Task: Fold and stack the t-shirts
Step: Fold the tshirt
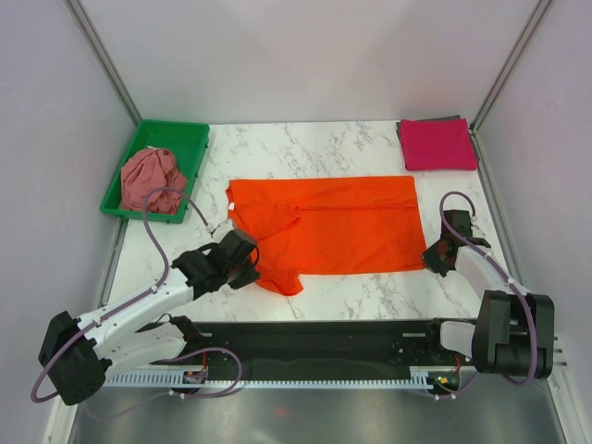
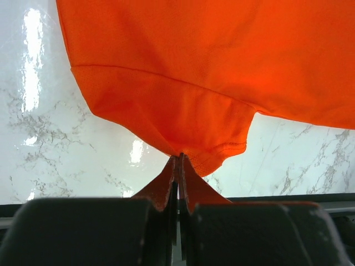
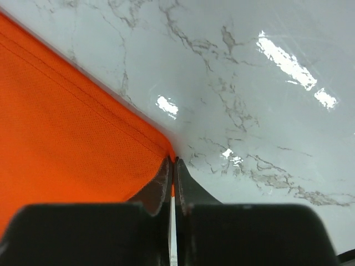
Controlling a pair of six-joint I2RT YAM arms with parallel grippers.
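Observation:
A bright orange t-shirt [image 1: 328, 225] lies spread across the middle of the marble table, folded lengthwise. My left gripper [image 1: 248, 264] is shut on its near-left sleeve; the left wrist view shows orange cloth [image 2: 183, 105] pinched between the fingertips. At the shirt's near-right corner my right gripper [image 1: 433, 262] is shut on the cloth, and the orange corner [image 3: 83, 149] runs into the closed jaws in the right wrist view. A magenta-pink t-shirt [image 1: 437, 144] lies folded at the far right. A dusty rose t-shirt [image 1: 151, 178] sits crumpled in the green tray [image 1: 176, 132].
The green tray stands at the far left corner of the table. Metal frame posts [image 1: 104, 57] rise at the back corners, with pale walls on both sides. A black rail [image 1: 314, 347] holding the arm bases runs along the near edge.

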